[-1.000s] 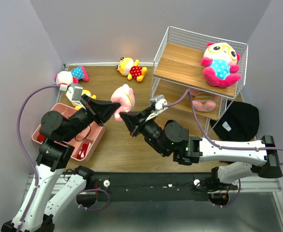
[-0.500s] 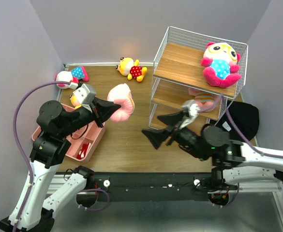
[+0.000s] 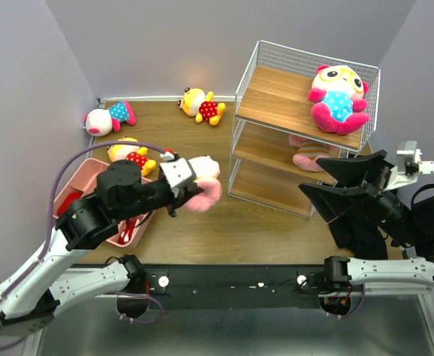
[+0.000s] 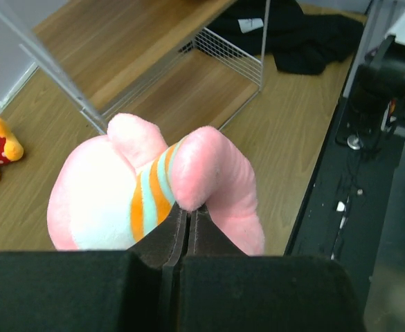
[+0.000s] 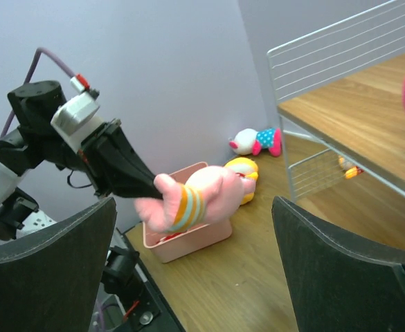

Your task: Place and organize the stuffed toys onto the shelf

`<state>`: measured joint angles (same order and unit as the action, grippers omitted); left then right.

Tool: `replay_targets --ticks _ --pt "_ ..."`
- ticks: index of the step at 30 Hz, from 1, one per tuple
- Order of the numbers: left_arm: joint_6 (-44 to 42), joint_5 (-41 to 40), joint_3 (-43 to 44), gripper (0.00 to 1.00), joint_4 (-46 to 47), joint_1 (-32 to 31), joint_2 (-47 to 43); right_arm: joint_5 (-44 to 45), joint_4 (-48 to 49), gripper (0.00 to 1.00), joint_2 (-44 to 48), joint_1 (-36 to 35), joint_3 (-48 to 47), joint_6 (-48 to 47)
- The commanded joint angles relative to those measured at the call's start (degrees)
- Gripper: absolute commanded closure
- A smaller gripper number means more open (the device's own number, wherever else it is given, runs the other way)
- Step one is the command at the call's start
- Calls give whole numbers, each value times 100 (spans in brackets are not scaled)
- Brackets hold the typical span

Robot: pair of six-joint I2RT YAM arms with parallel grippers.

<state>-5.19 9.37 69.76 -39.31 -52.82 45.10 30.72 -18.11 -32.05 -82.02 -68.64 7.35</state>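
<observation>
My left gripper [image 3: 187, 194] is shut on a limb of a pink striped pig [image 3: 204, 187], held above the table left of the shelf [image 3: 276, 100]. From the left wrist the pig [image 4: 154, 194] hangs just past the pinched jaws. My right gripper [image 3: 311, 178] stands wide open and empty by the shelf's front right. Its view looks between its fingers [image 5: 50, 277] at the pig [image 5: 209, 197]. A white-faced toy [image 3: 339, 96] sits on the top tier and a second pig [image 3: 309, 152] lies on the middle tier. One yellow toy [image 3: 202, 104] and a white-faced one [image 3: 109, 116] lie at the back.
A pink tray [image 3: 68, 194] sits at the left, partly under my left arm, with another yellow toy [image 3: 131, 152] at its far edge. A black cloth [image 4: 292, 34] lies right of the shelf. Walls close the table's back and left sides.
My right gripper has opened wide and pulled back from the pig to the right of the shelf. My left gripper has carried the pig slightly right and nearer.
</observation>
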Motion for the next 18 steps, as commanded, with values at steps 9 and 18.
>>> replay_targets --ticks 9,18 --pt "-1554 -3684 486 100 -85 -3443 868 777 -597 0 876 -25 0 -604" --pt "-2942 -4259 434 100 530 -4096 1510 786 -615 0 990 -16 88 -656"
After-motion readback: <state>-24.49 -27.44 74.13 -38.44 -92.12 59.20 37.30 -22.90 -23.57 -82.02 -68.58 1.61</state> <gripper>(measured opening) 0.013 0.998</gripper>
